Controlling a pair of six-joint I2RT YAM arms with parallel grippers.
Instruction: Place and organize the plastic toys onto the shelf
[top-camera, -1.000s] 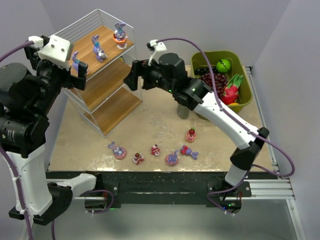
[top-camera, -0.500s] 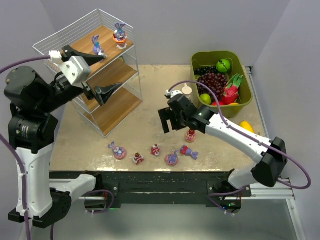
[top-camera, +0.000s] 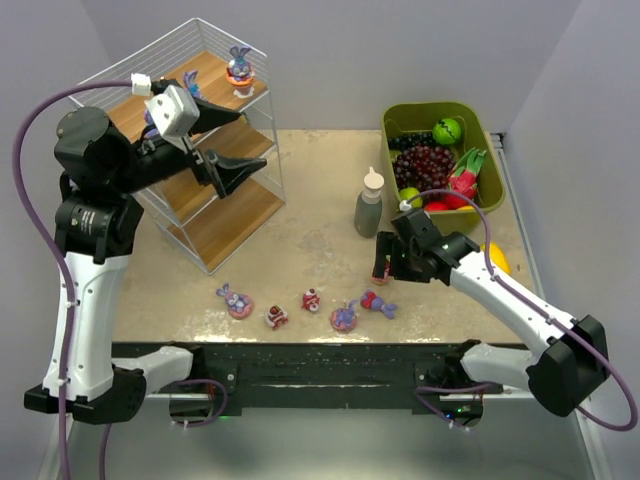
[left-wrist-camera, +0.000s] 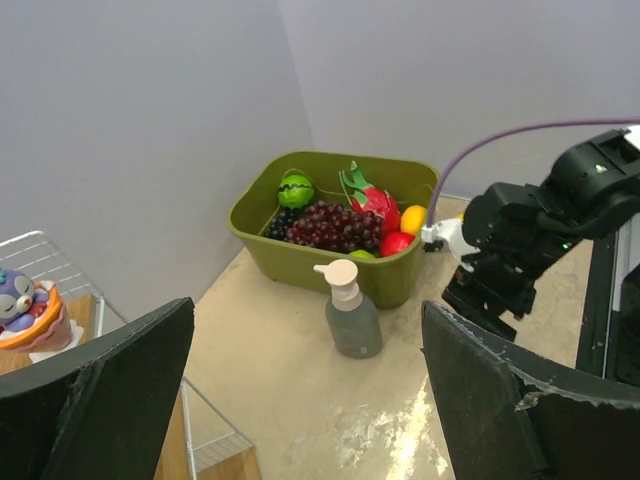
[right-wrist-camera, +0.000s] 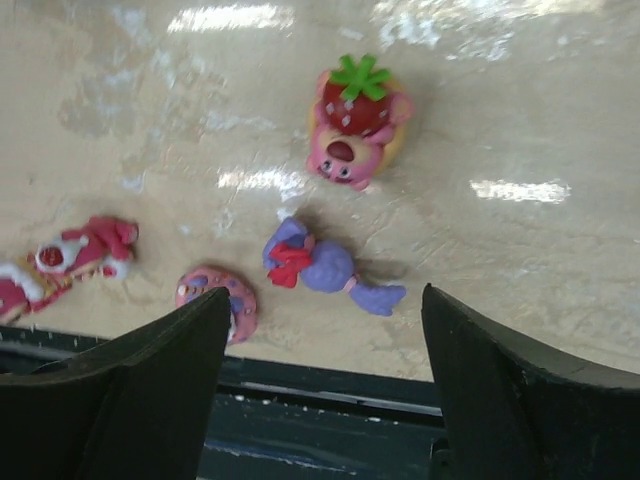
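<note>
R fingers (right-wrist-camera: 120, 400), black wedges, spread above glossy purple bunny (right-wrist-camera: 325, 268).

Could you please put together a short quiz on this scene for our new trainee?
1. True or false: the left claw is shut on a toy.
2. What stands on the table beside the olive-green plastic bin? A) a grey pump bottle B) a yellow cup C) a blue box
3. On which tier of the white wire shelf with wooden boards does the purple bunny figurine on the round orange base stand?
Key: 1 false, it is open and empty; 2 A; 3 the top tier.
</note>
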